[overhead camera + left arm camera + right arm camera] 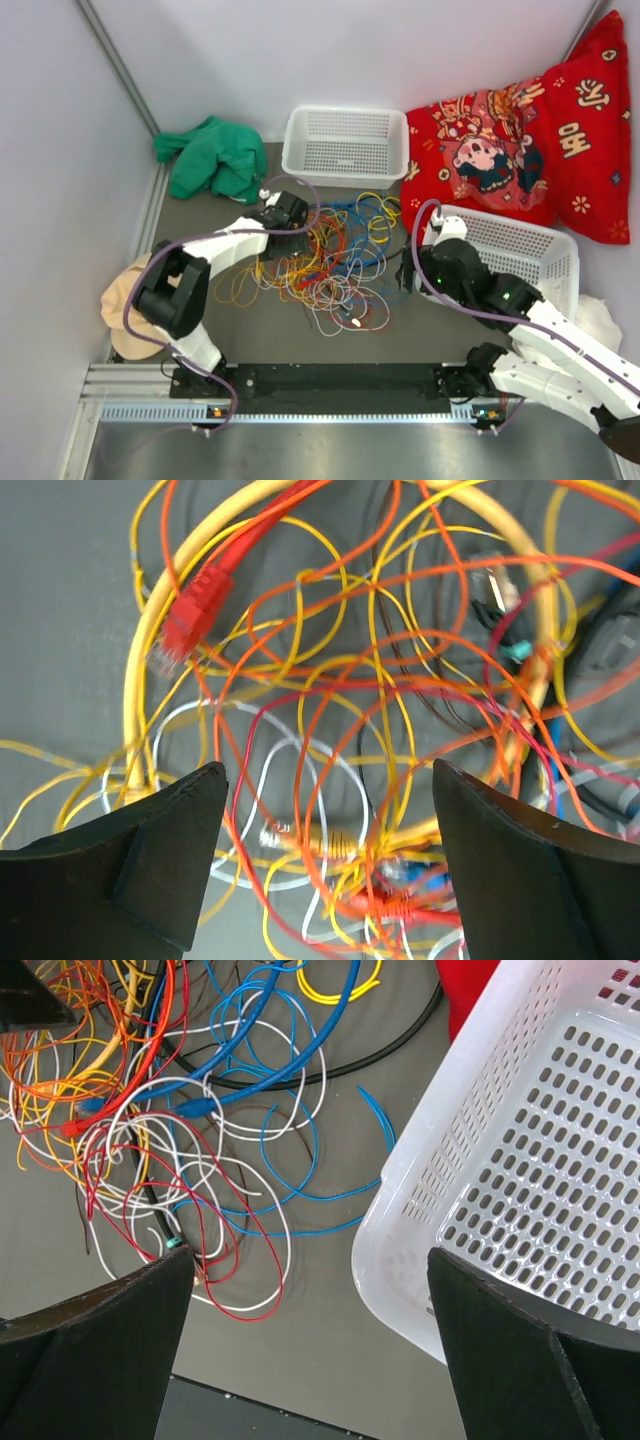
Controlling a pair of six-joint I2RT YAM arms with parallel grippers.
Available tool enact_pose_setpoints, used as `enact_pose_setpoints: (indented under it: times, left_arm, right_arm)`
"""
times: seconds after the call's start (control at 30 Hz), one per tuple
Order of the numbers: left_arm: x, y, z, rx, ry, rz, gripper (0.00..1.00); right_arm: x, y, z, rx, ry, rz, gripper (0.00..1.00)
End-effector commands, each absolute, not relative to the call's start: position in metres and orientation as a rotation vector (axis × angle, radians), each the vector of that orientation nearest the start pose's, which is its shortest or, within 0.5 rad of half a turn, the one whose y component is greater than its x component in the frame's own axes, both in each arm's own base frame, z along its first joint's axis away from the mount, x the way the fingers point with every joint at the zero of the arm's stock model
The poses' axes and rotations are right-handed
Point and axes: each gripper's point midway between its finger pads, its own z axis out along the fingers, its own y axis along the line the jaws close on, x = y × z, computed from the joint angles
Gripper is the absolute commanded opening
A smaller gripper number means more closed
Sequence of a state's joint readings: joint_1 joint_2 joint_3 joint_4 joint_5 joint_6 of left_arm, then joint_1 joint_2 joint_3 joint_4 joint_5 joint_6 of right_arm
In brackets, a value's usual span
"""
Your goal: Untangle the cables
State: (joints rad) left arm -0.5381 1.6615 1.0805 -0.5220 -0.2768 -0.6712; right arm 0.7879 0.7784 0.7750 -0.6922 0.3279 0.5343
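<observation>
The cables [335,262] lie in one tangled heap of yellow, orange, red, blue and white wires on the grey table. My left gripper [272,243] hangs over the heap's left side, open and empty. In the left wrist view its jaws stand wide over orange and yellow loops [330,780], with a red plug [190,605] at upper left and a yellow plug [325,842] between the fingers. My right gripper [407,277] is open and empty, right of the heap. The right wrist view shows blue, white and red loops [200,1130] at upper left.
A white basket [345,145] stands behind the heap; another white basket [520,255] sits right, close to my right gripper, also in the right wrist view [520,1190]. A green cloth [210,158] lies back left, a red cushion [520,140] back right, a tan cloth [120,305] left.
</observation>
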Motion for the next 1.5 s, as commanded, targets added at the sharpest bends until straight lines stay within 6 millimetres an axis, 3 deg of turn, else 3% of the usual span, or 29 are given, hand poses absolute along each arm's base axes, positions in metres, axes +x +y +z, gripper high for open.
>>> enact_pose_setpoints:
  times: [0.0,0.13,0.23,0.27,0.33,0.37,0.4,0.43,0.47,0.53,0.57,0.67,0.8,1.0,1.13,1.23,1.47]
  left_arm:
    - [0.342,-0.183,0.049,-0.263,2.592,-0.116,0.85]
    - [0.335,-0.197,0.036,-0.233,2.653,-0.199,0.77]
    - [0.329,-0.202,0.027,-0.199,2.683,-0.238,0.56]
    - [0.326,-0.201,0.028,-0.195,2.683,-0.246,0.41]
    - [0.325,-0.202,0.036,-0.188,2.663,-0.266,0.32]
    - [0.326,-0.203,0.053,-0.185,2.628,-0.295,0.23]
    - [0.328,-0.203,0.065,-0.183,2.602,-0.315,0.08]
    - [0.327,-0.203,0.078,-0.173,2.581,-0.329,0.01]
    - [0.330,-0.208,0.112,-0.162,2.507,-0.398,0.00]
    - [0.334,-0.214,0.155,-0.119,2.403,-0.488,0.00]
    - [0.330,-0.217,0.191,-0.095,2.317,-0.567,0.00]
    - [0.323,-0.216,0.263,-0.060,2.126,-0.677,0.00]
    - [0.295,-0.230,0.320,0.049,2.009,-0.879,0.00]
    - [0.257,-0.258,0.353,0.193,1.912,-1.188,0.00]
    - [0.242,-0.264,0.354,0.246,1.876,-1.278,0.00]
    - [0.236,-0.265,0.352,0.262,1.871,-1.316,0.00]
    - [0.232,-0.266,0.347,0.271,1.879,-1.330,0.00]
  right_arm:
    - [0.204,0.153,0.189,-0.117,2.198,0.369,0.99]
    - [0.205,0.152,0.189,-0.125,2.197,0.356,0.99]
    - [0.205,0.153,0.186,-0.129,2.207,0.350,0.99]
    - [0.205,0.153,0.186,-0.130,2.208,0.353,0.99]
    - [0.205,0.154,0.185,-0.131,2.212,0.355,0.99]
    - [0.206,0.155,0.188,-0.128,2.206,0.362,0.99]
    - [0.206,0.156,0.189,-0.127,2.203,0.368,0.99]
    - [0.207,0.158,0.192,-0.128,2.195,0.379,0.99]
    - [0.208,0.160,0.199,-0.126,2.182,0.395,0.99]
    - [0.209,0.166,0.215,-0.131,2.146,0.445,0.99]
    - [0.210,0.168,0.222,-0.133,2.132,0.464,0.99]
    - [0.212,0.175,0.258,-0.138,2.047,0.535,0.99]
    - [0.211,0.180,0.303,-0.137,1.938,0.625,0.99]
    - [0.205,0.203,0.364,-0.162,1.804,0.825,0.99]
    - [0.202,0.220,0.384,-0.193,1.737,0.932,0.97]
    - [0.207,0.230,0.384,-0.203,1.729,0.957,0.92]
    - [0.220,0.270,0.364,-0.275,1.780,1.037,0.67]
